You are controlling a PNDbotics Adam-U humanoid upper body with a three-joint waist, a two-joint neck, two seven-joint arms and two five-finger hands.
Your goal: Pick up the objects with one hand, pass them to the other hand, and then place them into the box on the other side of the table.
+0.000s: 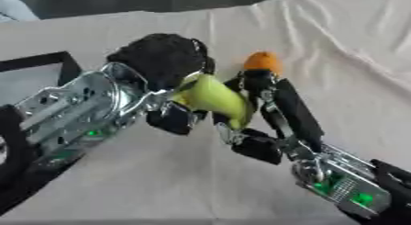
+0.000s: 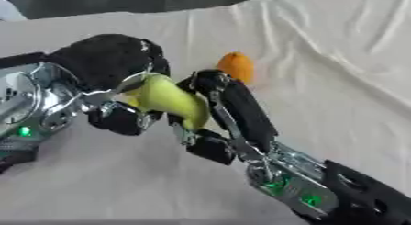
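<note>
Handover in progress, mid-air above the cloth-covered table (image 1: 337,59). A yellow-green object (image 1: 215,100), smooth and elongated, sits between the two hands, over the middle of the table rather than on it.

Left hand (image 1: 164,63): comes in from the left edge, fingers curled over the upper end of the yellow-green object, with one dark fingertip below it. It looks to be grasping the piece.

Right hand (image 2: 229,111): reaches up from the lower right corner, long fingers laid along the object's right side and a lower digit tucked under its bottom end. It appears closed around the piece too. Which hand carries the weight cannot be told from these views.

An orange object (image 2: 237,67), small and rounded, lies on the cloth just beyond the right hand's fingertips, toward the far side. Apart from both hands, untouched.

A dark-rimmed box (image 1: 56,63) shows at the left edge, partly hidden behind the left arm.

Step judged: the pass itself, both hands on the piece. Direction of the pass is not evident. Next move calls for one hand to open only once the other has the object fully enclosed, then a carry to the box. Risk: the smooth curved shape slipping out during release.
</note>
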